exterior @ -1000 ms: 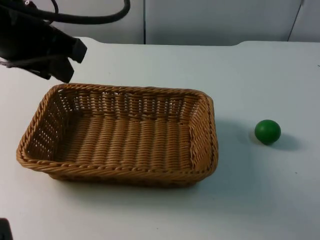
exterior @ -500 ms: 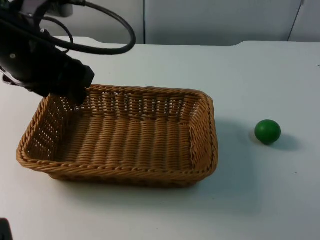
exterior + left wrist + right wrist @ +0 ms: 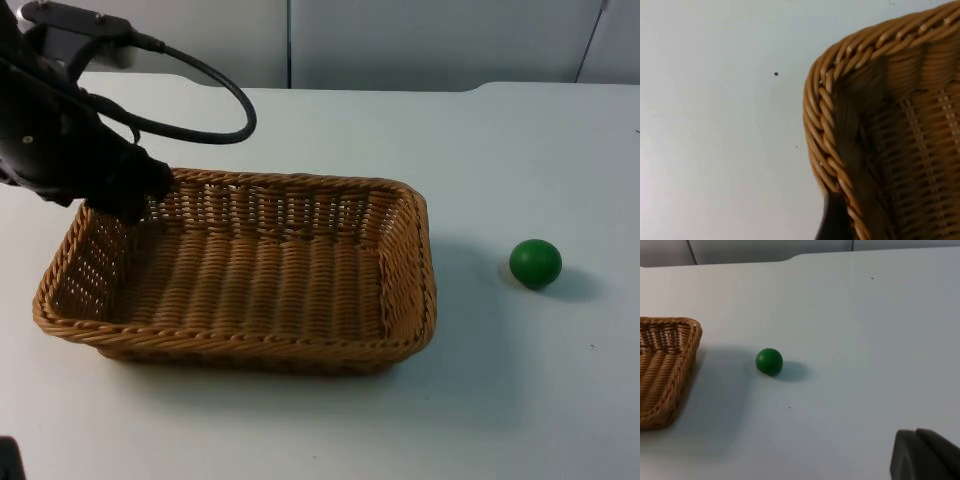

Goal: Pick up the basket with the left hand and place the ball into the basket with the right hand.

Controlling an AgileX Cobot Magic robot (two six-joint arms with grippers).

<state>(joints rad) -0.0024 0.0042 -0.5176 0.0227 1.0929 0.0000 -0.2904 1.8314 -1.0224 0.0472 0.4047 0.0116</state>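
On the white table top (image 3: 300, 420), the rectangular woven wicker basket (image 3: 250, 275) sits flat at the centre-left of the top view, its long sides running from nine to three o'clock. At the basket's ten o'clock corner, the left arm's black gripper (image 3: 128, 205) is down at the rim; the left wrist view shows that rounded corner of braided rim close up, with one black fingertip (image 3: 832, 220) on the outer side of the wall, right against the weave. Whether the fingers are clenched on the rim or released I cannot tell, since the arm's own body covers them from above. The basket's base rests on the table.

The small round green ball (image 3: 535, 263) lies on the table at three o'clock from the basket, well apart from its short right-hand wall, with a soft shadow beside it. From the right wrist view the ball (image 3: 769, 361) is out ahead, the basket's short end (image 3: 670, 365) beyond it to one side, and the right gripper (image 3: 925, 455) waits back from both, a dark fingertip at the frame's edge; its fingers are shut on nothing
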